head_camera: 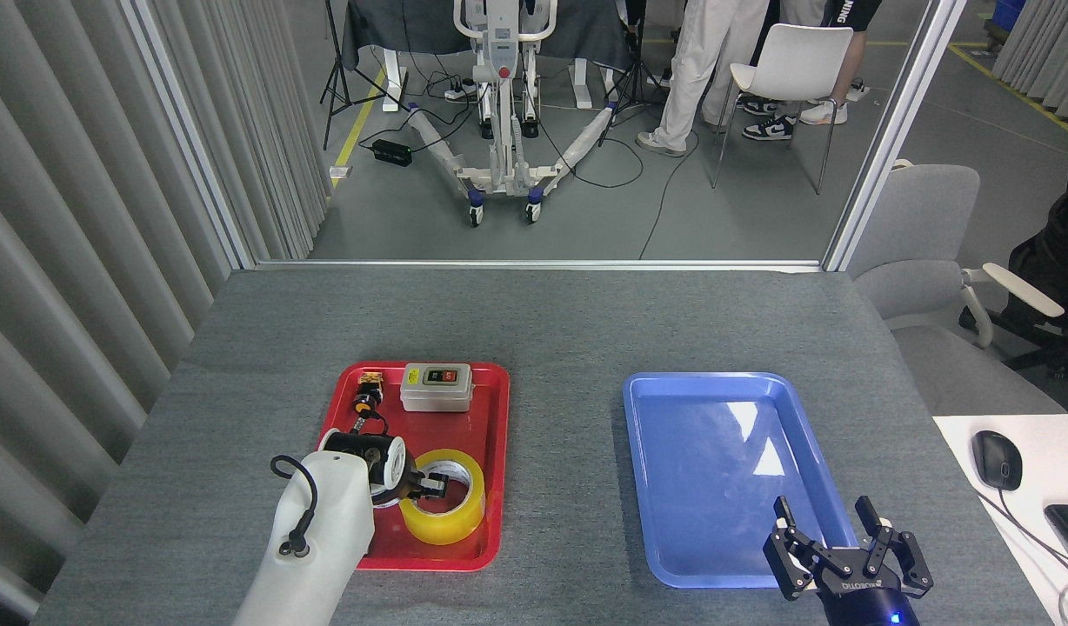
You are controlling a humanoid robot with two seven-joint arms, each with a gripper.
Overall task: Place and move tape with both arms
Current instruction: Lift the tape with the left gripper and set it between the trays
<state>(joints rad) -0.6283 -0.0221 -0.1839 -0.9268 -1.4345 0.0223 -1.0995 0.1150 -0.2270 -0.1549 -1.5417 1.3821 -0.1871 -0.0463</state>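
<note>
The tape, a wide yellow roll, lies flat in the near right part of the red tray. My left gripper reaches in from the left, its black fingers down at the roll's left wall, one finger inside the hole. It looks shut on that wall. The white forearm hides the tray's near left corner. My right gripper hangs open over the near right corner of the blue tray, holding nothing.
A grey switch box and a small black-and-orange part lie at the red tray's far end. A white desk with a mouse stands at the right. Chairs and people's legs are beyond the table's far edge.
</note>
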